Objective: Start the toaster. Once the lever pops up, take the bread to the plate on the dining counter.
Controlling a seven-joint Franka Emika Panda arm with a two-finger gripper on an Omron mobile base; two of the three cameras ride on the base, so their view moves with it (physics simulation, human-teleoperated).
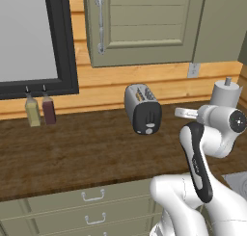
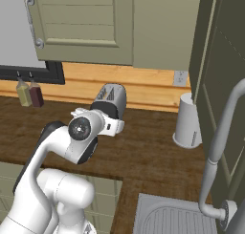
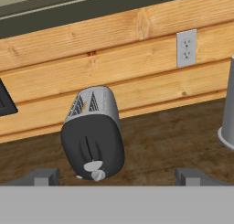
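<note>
Brushed-metal toaster (image 3: 93, 131) on grained wood worktop (image 1: 72, 153)

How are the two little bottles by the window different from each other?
The left bottle is pale yellowish-olive; the right bottle is dark reddish-brown. The left bottle stands nearer the picture's left edge, the right bottle nearer the toaster. Both look about the same size and shape, have small silvery pour spouts, and stand upright side by side on the wooden worktop, against the wall below the window.
</note>
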